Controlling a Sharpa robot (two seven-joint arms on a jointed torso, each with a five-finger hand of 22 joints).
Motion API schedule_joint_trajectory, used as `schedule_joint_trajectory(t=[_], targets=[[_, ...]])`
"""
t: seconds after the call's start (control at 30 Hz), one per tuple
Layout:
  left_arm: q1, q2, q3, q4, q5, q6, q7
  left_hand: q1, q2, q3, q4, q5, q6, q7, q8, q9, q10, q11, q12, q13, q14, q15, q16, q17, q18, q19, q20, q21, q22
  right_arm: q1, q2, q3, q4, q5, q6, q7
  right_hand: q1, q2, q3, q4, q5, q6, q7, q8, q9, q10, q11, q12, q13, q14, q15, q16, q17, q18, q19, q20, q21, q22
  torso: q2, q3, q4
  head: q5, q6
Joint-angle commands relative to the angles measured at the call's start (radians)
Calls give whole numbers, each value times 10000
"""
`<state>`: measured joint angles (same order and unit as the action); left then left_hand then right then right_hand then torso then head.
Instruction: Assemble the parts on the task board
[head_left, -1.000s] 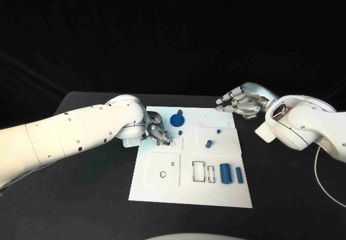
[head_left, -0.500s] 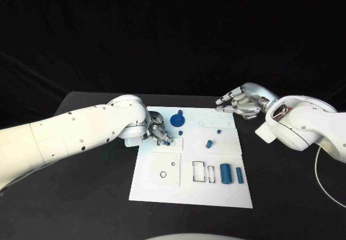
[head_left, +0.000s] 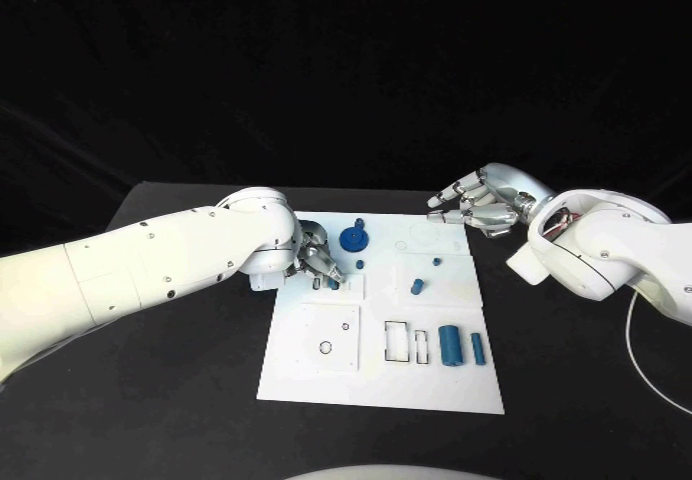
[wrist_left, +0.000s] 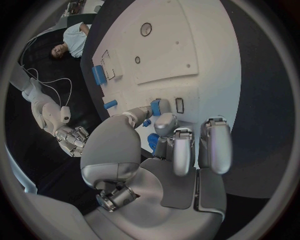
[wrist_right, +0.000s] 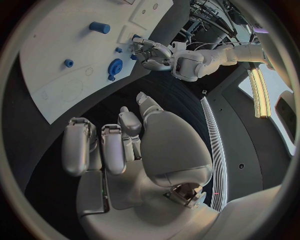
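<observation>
White plate, the task board (head_left: 378, 385), lies at the centre of the black bench (head_left: 173, 400); we list its contents from left to right.

Left hand (head_left: 317, 264): over the board's left edge, toward ten o'clock of the plate. In the left wrist view we see its fingertips (wrist_left: 160, 109) above a small blue part (wrist_left: 155, 106) on the board, beside a small rectangular slot (wrist_left: 179, 105).

Square inset panel (head_left: 330, 338): at seven o'clock, with a ring-shaped opening in it.

Round blue disc (head_left: 355, 240): at eleven o'clock, just beside the left hand.

Two narrow rectangular frames (head_left: 408, 343): at six o'clock.

Small blue peg (head_left: 437, 264) and short blue piece (head_left: 417, 287): right of centre, near two o'clock.

Large blue cylinder (head_left: 450, 347) and thin blue bar (head_left: 479, 349): side by side, close but apart, at five o'clock.

Right hand (head_left: 476, 205): off the board's far right corner, at one o'clock, above the bench. We see its fingers half-curled, apart and grasping nothing.
</observation>
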<state>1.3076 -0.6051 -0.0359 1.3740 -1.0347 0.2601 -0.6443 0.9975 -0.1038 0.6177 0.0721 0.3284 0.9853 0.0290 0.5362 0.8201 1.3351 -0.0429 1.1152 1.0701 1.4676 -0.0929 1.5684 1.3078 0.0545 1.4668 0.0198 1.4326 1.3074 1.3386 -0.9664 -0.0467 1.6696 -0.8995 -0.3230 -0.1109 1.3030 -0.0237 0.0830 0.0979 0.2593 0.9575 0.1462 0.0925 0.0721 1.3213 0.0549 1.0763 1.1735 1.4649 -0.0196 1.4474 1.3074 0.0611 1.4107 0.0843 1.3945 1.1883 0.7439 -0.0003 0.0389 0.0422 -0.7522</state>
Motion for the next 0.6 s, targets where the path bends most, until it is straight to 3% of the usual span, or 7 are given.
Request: schedule_joint_trajectory(t=[0.03, 0.27, 0.53, 0.6], targets=[[-112, 40, -103, -70, -122, 390, -180, -161, 20, -98, -2, 5, 32, -43, -66, -12, 72, -3, 62, 29, 1032, -58, 24, 2630, -96, 261, -76, -11, 648, -4, 6, 1, 13, 24, -65, 108, -27, 45, -37, 14, 52, 55, -3, 23, -9, -31, 5, -66, -18, 683, -22, -48, 986, 153, -63, -23, -73, -20, -5, -7, 9, -7, -12], [-113, 34, -115, -89, -232, 274, -193, -518, 8, -952, 343, -13, 161, -74, -70, -21, 89, -27, 116, 60, 1032, -78, 24, 2630, -108, 293, -99, 9, 703, -4, 5, 1, 5, 38, -43, 103, -30, 56, -38, 21, 60, 40, 0, 16, -12, -49, 7, -95, -42, 677, -21, -72, 958, 161, -81, -23, -95, -64, -5, -11, 10, -17, -9], [-115, -7, -117, -81, -306, 210, -194, -593, 38, -2458, 726, -25, 244, -91, -126, -56, 87, -37, 159, 84, 1032, -95, 24, 2630, -114, 314, -110, 0, 735, -4, 10, 1, -13, 6, -43, 92, -19, 64, -35, 18, 68, 33, 1, 14, -13, -52, 6, -96, -44, 675, -21, -78, 952, 160, -80, -23, -95, -60, 1, -12, 16, -21, -24], [-115, -16, -117, -78, -316, 209, -191, -598, 43, -2771, 822, -325, 274, -91, -131, -63, 92, -38, 169, 89, 1032, -90, 24, 2630, -117, 322, -113, 7, 752, -4, 11, 1, -20, 7, -41, 94, -14, 67, -34, 16, 73, 30, 1, 13, -14, -58, 7, -104, -51, 675, -21, -80, 950, 163, -86, -23, -103, -75, -3, -13, 10, -18, -24]])
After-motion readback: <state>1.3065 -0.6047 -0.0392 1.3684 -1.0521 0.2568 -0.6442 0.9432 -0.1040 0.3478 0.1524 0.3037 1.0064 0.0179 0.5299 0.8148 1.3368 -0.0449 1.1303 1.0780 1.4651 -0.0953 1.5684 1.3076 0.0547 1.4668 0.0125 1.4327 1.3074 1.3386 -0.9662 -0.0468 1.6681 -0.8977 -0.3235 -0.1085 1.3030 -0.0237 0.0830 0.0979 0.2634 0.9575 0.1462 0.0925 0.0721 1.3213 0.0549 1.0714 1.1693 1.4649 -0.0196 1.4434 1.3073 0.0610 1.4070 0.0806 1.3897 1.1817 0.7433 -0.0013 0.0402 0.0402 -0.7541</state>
